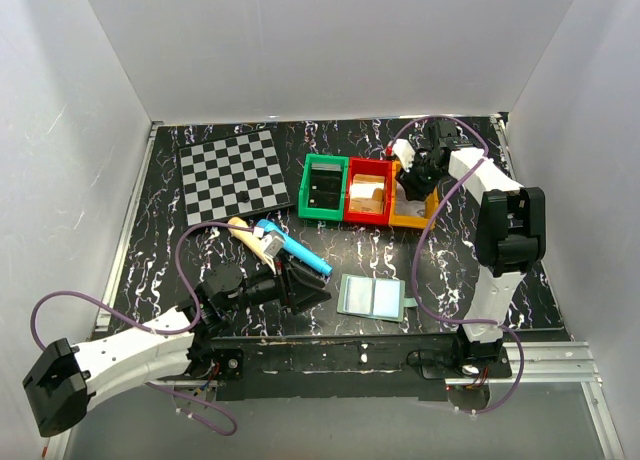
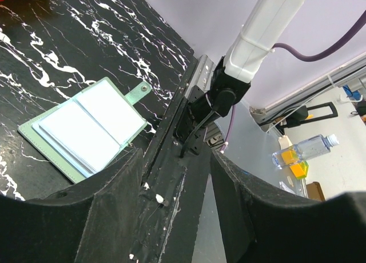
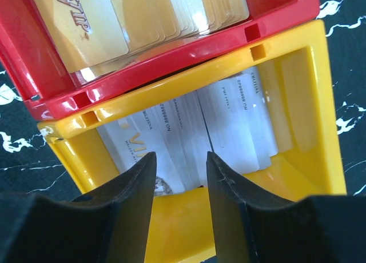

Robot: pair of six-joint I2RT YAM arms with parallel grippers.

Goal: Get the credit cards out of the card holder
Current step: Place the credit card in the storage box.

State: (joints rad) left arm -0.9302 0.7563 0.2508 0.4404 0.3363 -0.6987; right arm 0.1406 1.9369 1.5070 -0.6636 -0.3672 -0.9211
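The card holder [image 1: 372,297] lies open and flat near the table's front edge, two pale panels up, with its small tab [image 2: 140,91] on the right. In the left wrist view the holder [image 2: 86,126] sits left of my left gripper [image 2: 177,177], which is open and empty. In the top view that gripper [image 1: 300,285] is just left of the holder. My right gripper [image 3: 181,166] hangs open over the yellow bin [image 3: 320,131], where several pale credit cards [image 3: 229,120] lie. Nothing is between its fingers. Whether cards sit in the holder's panels I cannot tell.
A red bin [image 1: 368,190] with gold cards [image 3: 114,17] and a green bin [image 1: 322,187] stand left of the yellow bin [image 1: 412,212]. A checkered board [image 1: 233,170] lies at the back left. A blue marker [image 1: 300,250] and a beige object [image 1: 250,238] lie above my left gripper.
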